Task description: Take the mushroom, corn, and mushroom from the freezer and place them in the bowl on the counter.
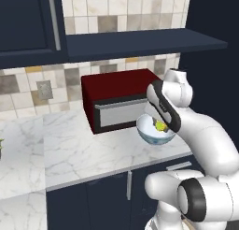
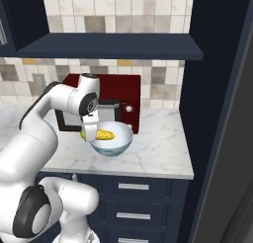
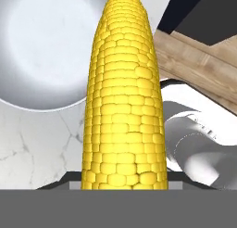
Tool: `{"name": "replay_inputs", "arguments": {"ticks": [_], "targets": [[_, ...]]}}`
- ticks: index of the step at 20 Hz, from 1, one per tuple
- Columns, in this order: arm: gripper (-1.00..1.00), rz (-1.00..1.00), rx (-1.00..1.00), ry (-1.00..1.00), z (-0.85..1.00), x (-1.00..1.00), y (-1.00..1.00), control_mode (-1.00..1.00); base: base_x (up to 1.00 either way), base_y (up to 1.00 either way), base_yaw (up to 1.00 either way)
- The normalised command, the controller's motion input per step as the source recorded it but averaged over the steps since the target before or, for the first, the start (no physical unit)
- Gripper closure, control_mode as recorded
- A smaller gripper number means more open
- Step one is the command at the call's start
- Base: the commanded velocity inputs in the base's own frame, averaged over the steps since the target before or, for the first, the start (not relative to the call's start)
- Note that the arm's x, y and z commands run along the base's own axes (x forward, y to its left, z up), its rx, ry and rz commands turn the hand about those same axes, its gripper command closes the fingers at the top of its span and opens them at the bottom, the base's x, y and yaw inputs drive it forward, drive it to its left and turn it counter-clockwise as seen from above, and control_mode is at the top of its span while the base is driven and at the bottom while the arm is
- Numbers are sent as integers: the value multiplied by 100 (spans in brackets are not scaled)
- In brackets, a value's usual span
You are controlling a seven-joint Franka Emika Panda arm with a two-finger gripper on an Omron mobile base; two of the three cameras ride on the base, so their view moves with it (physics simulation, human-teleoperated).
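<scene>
Hand view: my gripper (image 2: 91,134) is closed partway around the corn (image 3: 122,97), held above the bowl (image 2: 118,144) near the counter's (image 2: 158,153) front edge; stiff, bumpy, probably light, gripped across its girth.

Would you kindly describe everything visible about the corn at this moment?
The corn is a bright yellow cob with neat rows of glossy kernels, tapering to a rounded tip. The hand is shut on one end, so the cob juts out roughly level above the bowl, its tip over the whitish inside. The held end pokes out past the fingers, and whether the cob touches the bowl cannot be told. From the left base view it shows as a yellow patch within the bowl's rim.
</scene>
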Motion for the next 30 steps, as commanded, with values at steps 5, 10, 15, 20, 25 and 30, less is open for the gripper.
{"name": "replay_inputs", "arguments": {"ticks": [5,10,15,20,25,30], "targets": [[100,-7,0,-1,-1,37,-6,-100,0,0,0],[100,-2,0,0,-16,27,-1,-100,0,0,0],[100,0,0,0,-22,16,-12,-100,0,0,0],[100,0,0,0,-18,21,-1,-100,0,0,0],[100,0,0,0,-12,29,0,-100,0,0,0],[100,0,0,0,-12,12,0,-100,0,0,0]]}}
